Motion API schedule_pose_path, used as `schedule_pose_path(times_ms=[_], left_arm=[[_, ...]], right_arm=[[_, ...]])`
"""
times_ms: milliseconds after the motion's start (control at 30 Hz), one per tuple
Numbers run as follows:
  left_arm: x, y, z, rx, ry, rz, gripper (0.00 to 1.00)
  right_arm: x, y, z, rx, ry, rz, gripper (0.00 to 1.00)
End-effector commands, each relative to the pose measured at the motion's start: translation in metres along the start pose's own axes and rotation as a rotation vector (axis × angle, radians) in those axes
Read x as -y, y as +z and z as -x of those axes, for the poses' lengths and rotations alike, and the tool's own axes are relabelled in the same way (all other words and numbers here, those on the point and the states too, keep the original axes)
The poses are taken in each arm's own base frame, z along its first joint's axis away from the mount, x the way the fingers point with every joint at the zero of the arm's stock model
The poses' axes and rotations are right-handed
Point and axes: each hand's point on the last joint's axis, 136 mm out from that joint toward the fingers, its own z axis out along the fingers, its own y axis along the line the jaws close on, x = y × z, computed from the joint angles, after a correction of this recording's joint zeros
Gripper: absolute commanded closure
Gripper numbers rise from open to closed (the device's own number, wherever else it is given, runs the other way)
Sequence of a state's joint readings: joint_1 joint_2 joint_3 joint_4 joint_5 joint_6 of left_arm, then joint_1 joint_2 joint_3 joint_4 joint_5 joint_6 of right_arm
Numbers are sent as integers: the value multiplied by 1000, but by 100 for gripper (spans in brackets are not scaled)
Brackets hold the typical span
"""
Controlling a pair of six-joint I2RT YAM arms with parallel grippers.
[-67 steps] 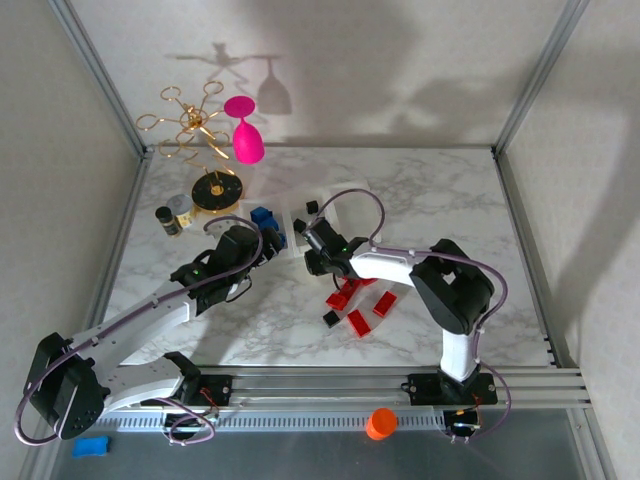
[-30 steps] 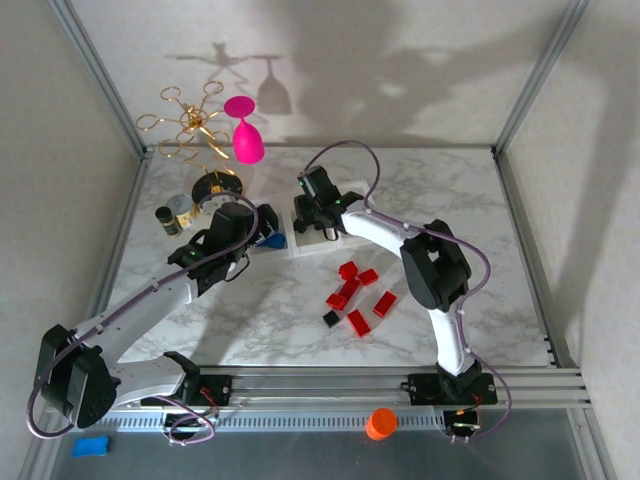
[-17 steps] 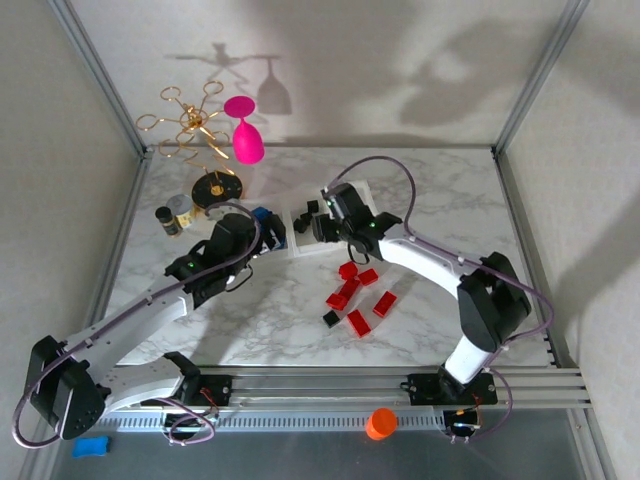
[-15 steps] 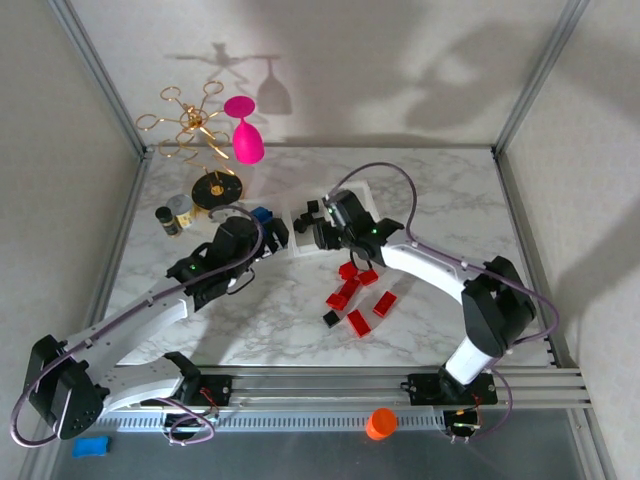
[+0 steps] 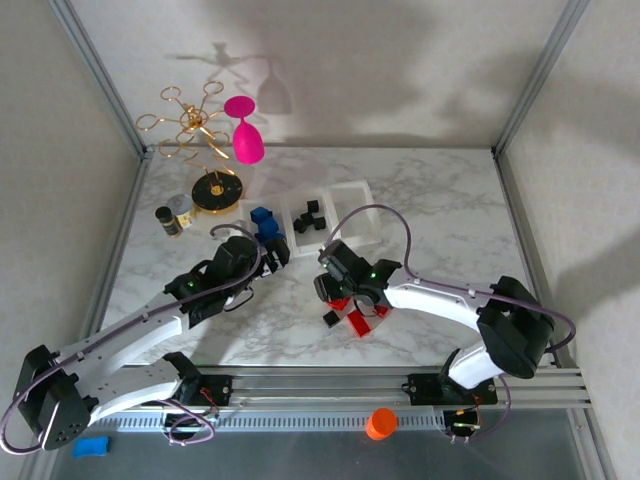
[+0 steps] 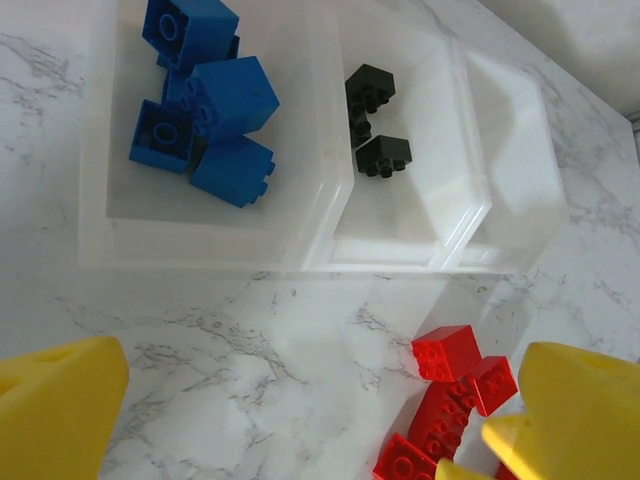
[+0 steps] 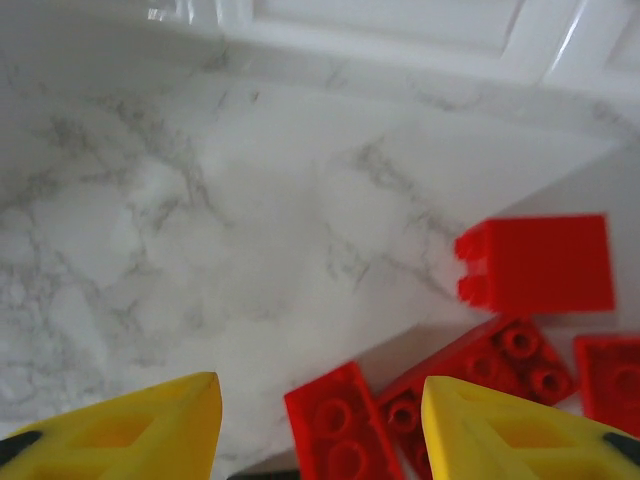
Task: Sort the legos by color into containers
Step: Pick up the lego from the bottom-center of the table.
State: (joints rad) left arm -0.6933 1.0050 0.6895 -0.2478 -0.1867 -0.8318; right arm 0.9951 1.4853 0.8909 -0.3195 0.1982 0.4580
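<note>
Holding the left gripper (image 6: 310,390) spread wide and empty over the marble top (image 6: 250,330), just short of the translucent three-compartment tray (image 6: 335,200). In its left compartment, blue legos (image 6: 205,110); in the middle one, black legos (image 6: 378,120). Loose on the marble near the tray, a cluster of red legos (image 7: 535,262), with one black lego (image 5: 330,318) beside it. Poised low over that cluster with the right gripper (image 7: 318,400), jaws partly parted, gripping nothing, one of the red legos lying below the gap

R gripper (image 5: 333,288) hides pt of red legos (image 5: 358,322); tray (image 7: 390,22) blurred, cut at top.
</note>
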Motion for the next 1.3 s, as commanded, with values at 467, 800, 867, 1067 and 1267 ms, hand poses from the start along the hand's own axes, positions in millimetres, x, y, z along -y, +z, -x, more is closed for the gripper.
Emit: schedule_pose_path(times_ms=[467,800,867,1067,1267], left_arm=[[-32,1,-10,14,-12,114,0],[-38,-7,-5,48,-43,119,0],[-39,-7,-5,52,-39,120,0],[-37,-7,-2,55,-32,125,0],[-33,-10,5,75,-27,125,0]], right_arm=[[-15,5,-80,-96,26,-62,45],[-17,18,-77,-108,-26,-121,54],[-18,20,-77,-110,-32,-116,55],[-21,17,-69,-91,-29,-115,65],[-31,4,-48,-47,-31,-79,67]])
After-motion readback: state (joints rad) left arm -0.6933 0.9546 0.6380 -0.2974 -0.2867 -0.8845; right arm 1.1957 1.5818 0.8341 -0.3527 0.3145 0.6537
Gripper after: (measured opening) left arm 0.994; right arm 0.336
